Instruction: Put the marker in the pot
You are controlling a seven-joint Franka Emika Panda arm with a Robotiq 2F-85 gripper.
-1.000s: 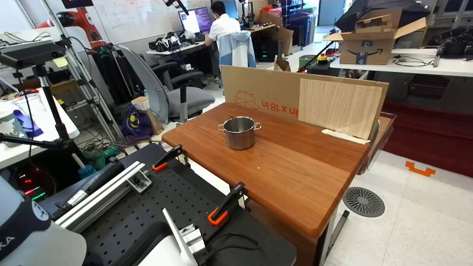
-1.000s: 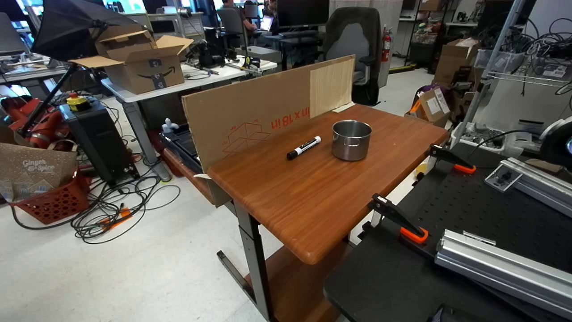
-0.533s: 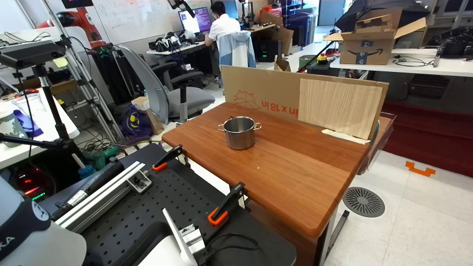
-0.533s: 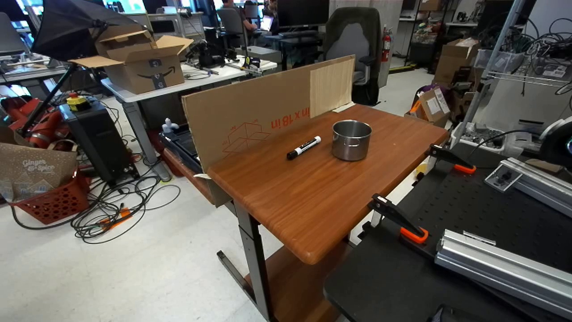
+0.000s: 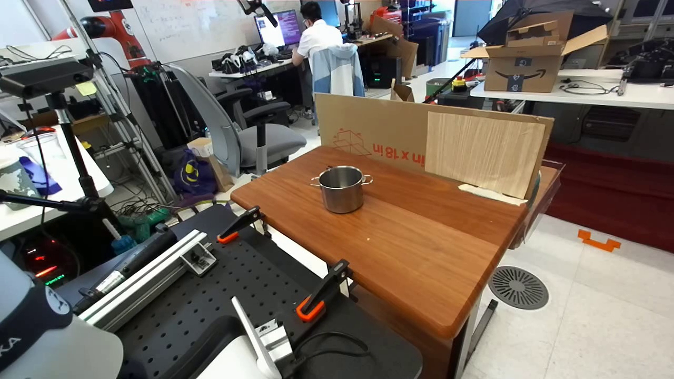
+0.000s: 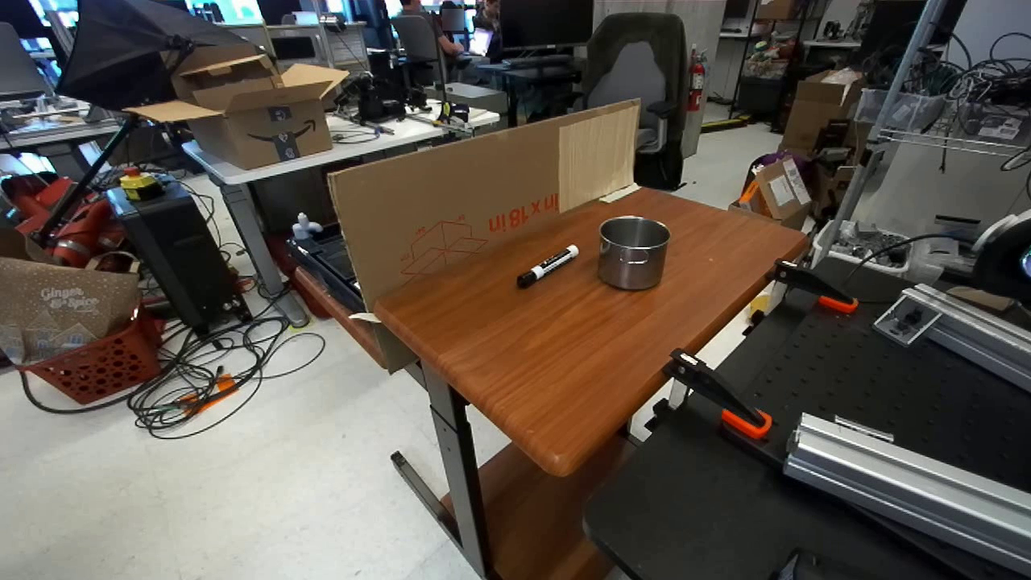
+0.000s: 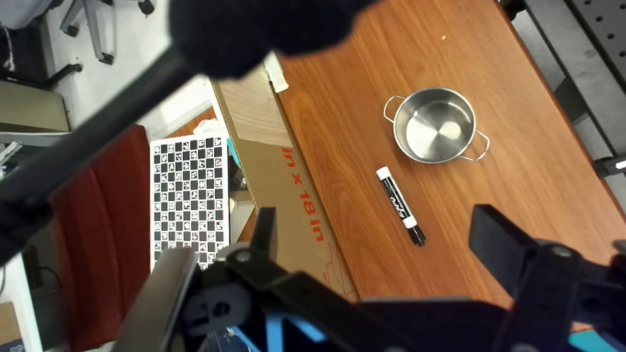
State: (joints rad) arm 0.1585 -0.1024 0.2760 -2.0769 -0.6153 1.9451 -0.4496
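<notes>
Marker (image 7: 400,203) in line with its gap, the gripper (image 7: 375,225) is nearest in the wrist view, jaws wide apart and holding nothing; I take that as readiness for a pick not yet begun. The marker lies on its side on the table (image 7: 467,193), black end toward the gripper, white end near the pot (image 7: 434,126) but apart from it. Lying so, it should be pinched across the barrel (a slight wrist turn may help, since it slants to the jaws). The pot stands upright, bare metal inside, which suits a drop from above; in an exterior view the pot (image 5: 342,197) seems to hide nearly all of the marker. Farther off, cardboard (image 7: 276,190) stands along the table's edge, probably as a stop. Beyond that is a checkered board (image 7: 190,195), perhaps for calibrating cameras.
</notes>
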